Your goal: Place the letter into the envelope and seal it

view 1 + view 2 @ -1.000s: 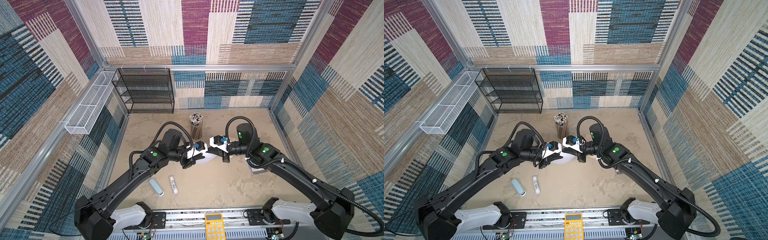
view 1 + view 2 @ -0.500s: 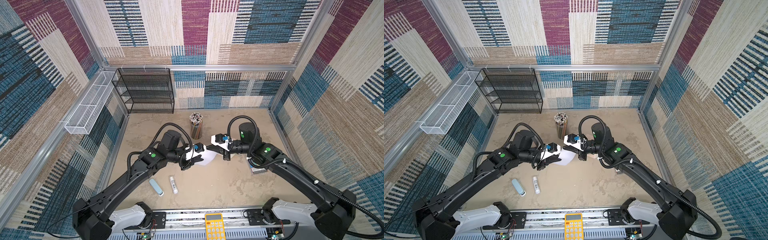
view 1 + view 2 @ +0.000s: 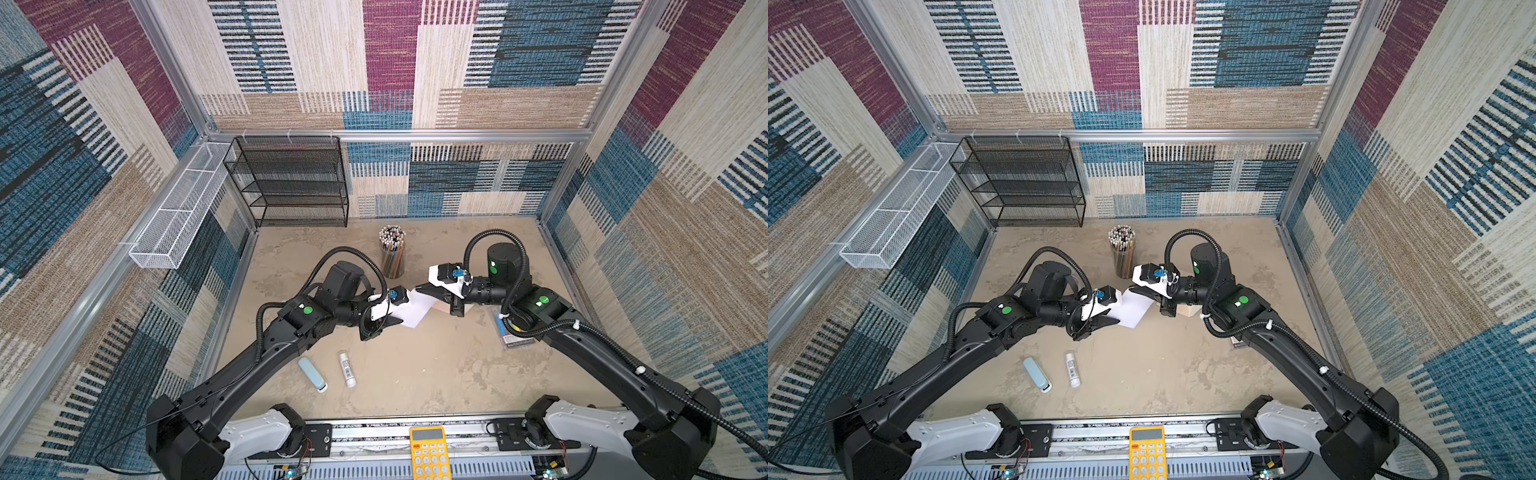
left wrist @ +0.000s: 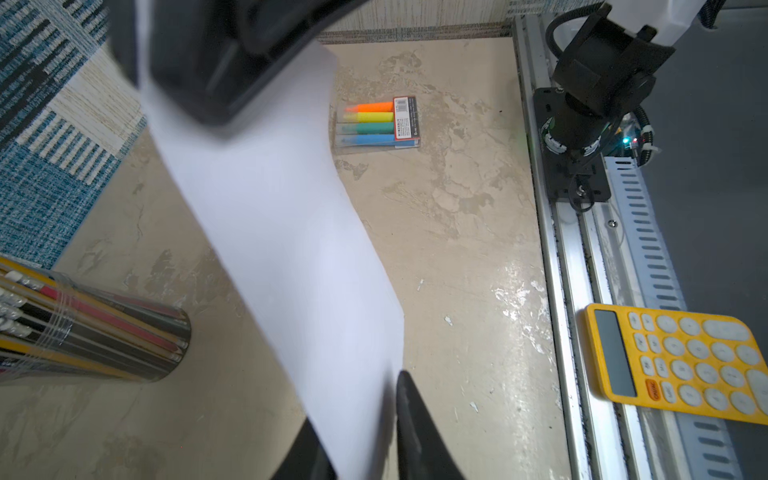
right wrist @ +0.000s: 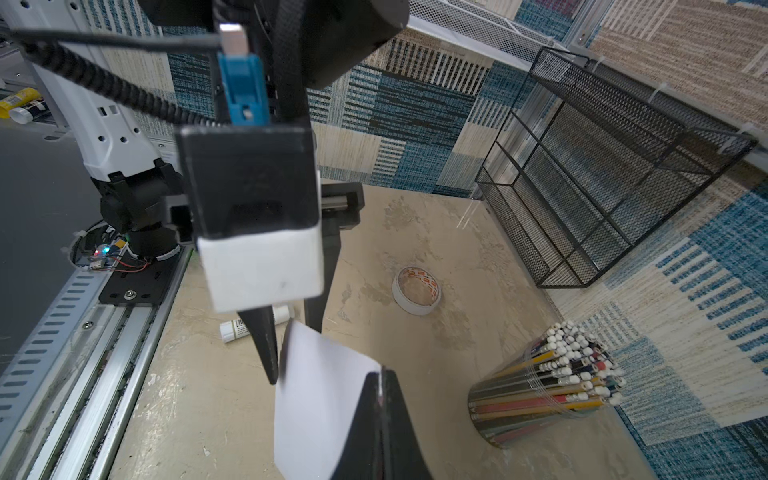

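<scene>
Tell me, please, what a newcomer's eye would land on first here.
The white letter hanging in mid-air at the scene's centre, pinched by the right gripper, its other end between the slightly parted jaws of the left gripper. Then the bright yellow calculator on the front rail and the cup of pencils just behind the grippers.

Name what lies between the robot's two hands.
The white letter lies there, stretching from the left hand to the right hand. This shows in both top views.

Right end effector clamped tight
</scene>
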`<control>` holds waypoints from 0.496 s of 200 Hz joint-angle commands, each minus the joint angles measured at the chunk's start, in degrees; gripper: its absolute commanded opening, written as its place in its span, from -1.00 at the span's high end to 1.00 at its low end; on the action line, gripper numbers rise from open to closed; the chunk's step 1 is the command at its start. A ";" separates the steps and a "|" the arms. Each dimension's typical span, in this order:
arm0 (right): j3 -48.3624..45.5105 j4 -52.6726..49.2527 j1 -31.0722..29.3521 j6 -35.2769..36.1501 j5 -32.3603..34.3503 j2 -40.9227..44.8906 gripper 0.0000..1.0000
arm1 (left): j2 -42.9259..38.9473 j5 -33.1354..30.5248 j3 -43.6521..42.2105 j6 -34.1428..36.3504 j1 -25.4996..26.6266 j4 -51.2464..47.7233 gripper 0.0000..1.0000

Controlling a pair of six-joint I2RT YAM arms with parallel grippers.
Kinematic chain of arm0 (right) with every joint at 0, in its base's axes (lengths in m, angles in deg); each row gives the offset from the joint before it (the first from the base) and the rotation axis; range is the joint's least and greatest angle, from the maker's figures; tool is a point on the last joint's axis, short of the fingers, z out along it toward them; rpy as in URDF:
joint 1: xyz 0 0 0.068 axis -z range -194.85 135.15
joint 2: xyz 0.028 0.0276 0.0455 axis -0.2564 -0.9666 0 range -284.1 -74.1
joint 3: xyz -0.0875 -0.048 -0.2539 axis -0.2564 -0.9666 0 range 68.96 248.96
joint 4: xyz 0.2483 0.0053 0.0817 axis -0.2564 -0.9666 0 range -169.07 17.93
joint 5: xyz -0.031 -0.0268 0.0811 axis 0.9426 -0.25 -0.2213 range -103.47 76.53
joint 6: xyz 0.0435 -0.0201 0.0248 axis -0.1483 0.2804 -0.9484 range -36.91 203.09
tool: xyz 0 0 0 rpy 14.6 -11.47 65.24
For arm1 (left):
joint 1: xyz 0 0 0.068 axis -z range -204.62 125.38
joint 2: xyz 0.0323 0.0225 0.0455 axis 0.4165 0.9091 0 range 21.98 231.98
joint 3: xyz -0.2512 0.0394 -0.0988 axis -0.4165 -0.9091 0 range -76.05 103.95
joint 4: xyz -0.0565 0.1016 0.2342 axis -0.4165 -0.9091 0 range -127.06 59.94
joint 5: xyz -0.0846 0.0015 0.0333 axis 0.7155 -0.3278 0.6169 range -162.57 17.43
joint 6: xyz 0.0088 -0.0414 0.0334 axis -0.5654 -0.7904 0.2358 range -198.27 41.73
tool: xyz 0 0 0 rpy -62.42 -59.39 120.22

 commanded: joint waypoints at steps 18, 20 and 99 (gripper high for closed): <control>0.40 1.86 0.33 0.05 -0.45 -0.07 1.00 | 0.24 -2.41 -0.02 -0.60 -0.05 0.10 1.00; 0.40 1.87 0.34 0.09 -0.42 -0.01 1.00 | 0.24 -2.60 -0.02 -0.63 -0.07 0.13 1.00; -3.70 14.62 0.51 -13.11 8.69 2.47 -0.53 | -3.73 -21.49 -4.61 -3.91 0.12 15.60 1.00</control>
